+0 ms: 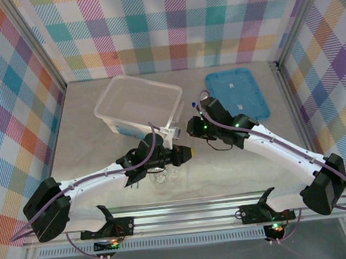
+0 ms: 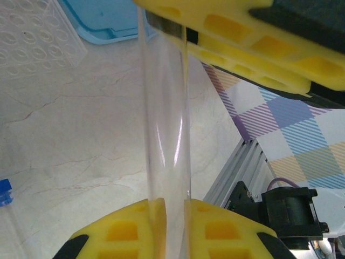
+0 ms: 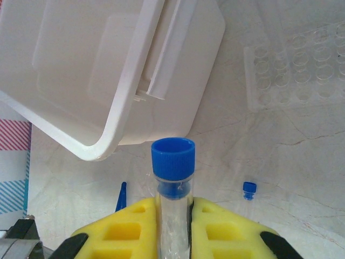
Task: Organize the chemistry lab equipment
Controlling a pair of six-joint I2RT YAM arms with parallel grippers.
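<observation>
My left gripper (image 2: 167, 124) is shut on a thin clear tube (image 2: 168, 97) that spans the gap between its yellow fingers. In the top view this gripper (image 1: 187, 154) hovers mid-table, with a round clear glass flask (image 1: 159, 178) partly under its arm. My right gripper (image 3: 173, 216) is shut on a clear tube with a blue cap (image 3: 173, 156), beside the near corner of the translucent box (image 3: 108, 70). From above, that gripper (image 1: 194, 109) is at the box's right end. On the table lie a dark blue tweezers tip (image 3: 122, 197) and another blue-capped tube (image 3: 248, 190).
The translucent box (image 1: 137, 102) stands at the back centre and a flat blue lid (image 1: 236, 93) lies to its right. A clear well plate (image 3: 296, 70) rests on the table between them. Checkered walls enclose the table, and a metal rail runs along the near edge.
</observation>
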